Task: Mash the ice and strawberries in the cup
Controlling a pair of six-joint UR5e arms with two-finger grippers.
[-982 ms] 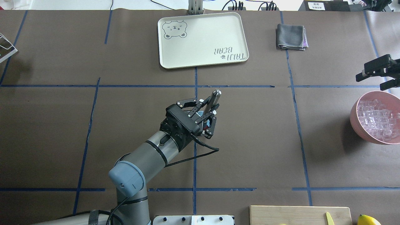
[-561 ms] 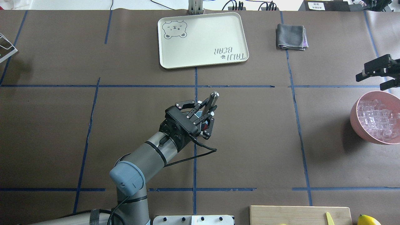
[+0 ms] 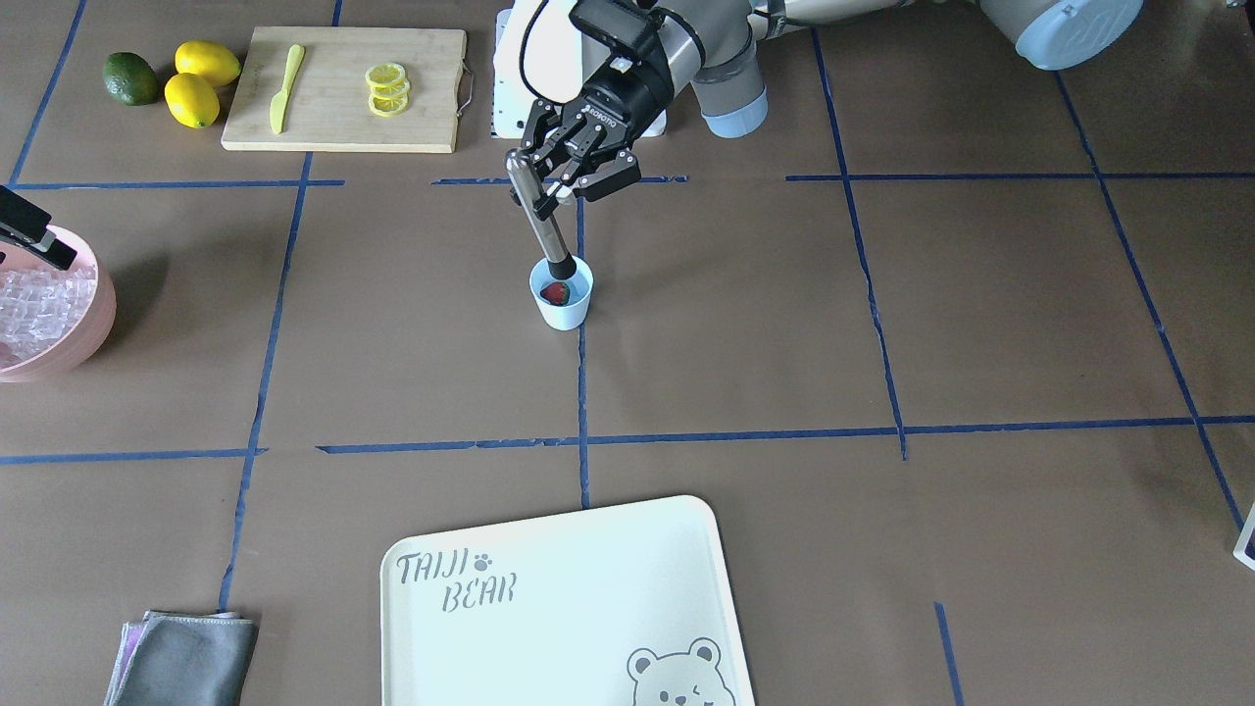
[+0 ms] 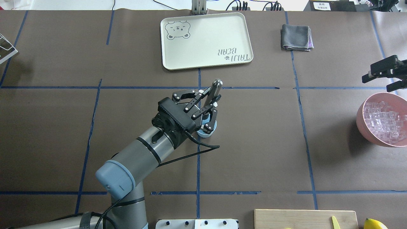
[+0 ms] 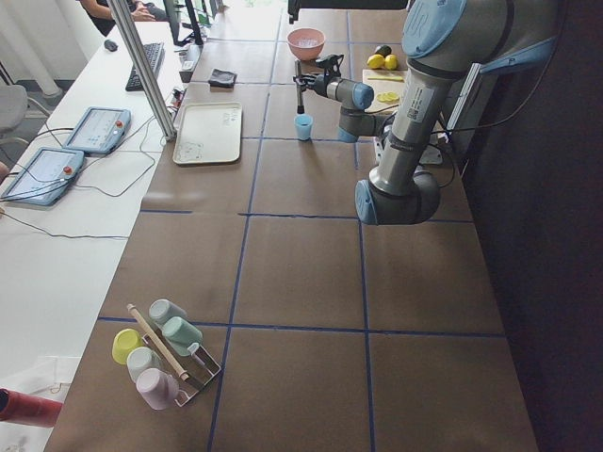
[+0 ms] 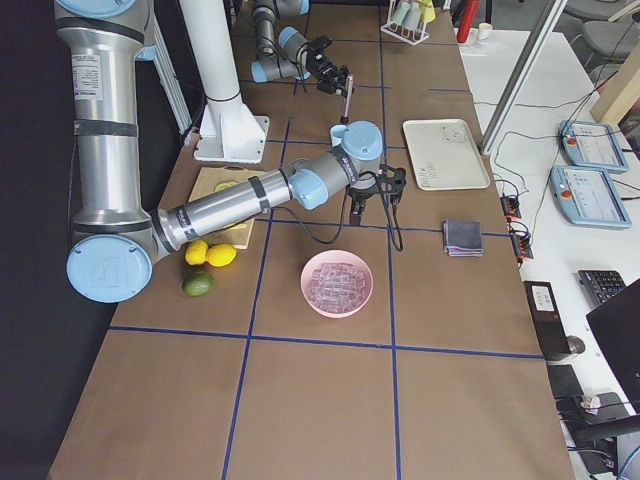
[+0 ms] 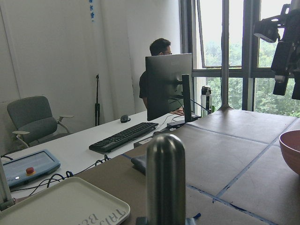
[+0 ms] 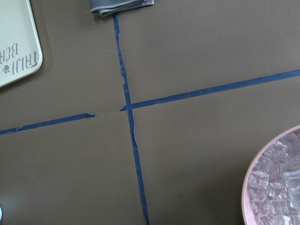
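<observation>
The pale blue cup (image 3: 567, 306) stands near the table's middle with a red strawberry (image 3: 556, 292) inside; in the overhead view the cup (image 4: 207, 131) is mostly hidden under my left gripper. My left gripper (image 3: 555, 188) (image 4: 210, 104) is shut on a metal muddler (image 3: 541, 224) (image 4: 216, 86), tilted, with its dark tip at the cup's mouth. The muddler's top stands at the bottom middle of the left wrist view (image 7: 165, 176). Ice cubes (image 4: 384, 121) (image 8: 277, 185) fill the pink bowl (image 4: 362, 118) at the right. My right gripper (image 4: 386, 77) hovers open just beyond the bowl. I cannot tell if ice is in the cup.
A cream bear tray (image 4: 206, 39) lies at the far middle and a folded grey cloth (image 4: 296, 37) to its right. A cutting board (image 3: 343, 88) with lemon slices and a yellow knife, two lemons (image 3: 201, 80) and a lime sit near the robot base. A cup rack (image 5: 162, 350) is at the left end.
My left gripper has moved up with the muddler, so the cup now shows beneath it. The right gripper has not moved.
</observation>
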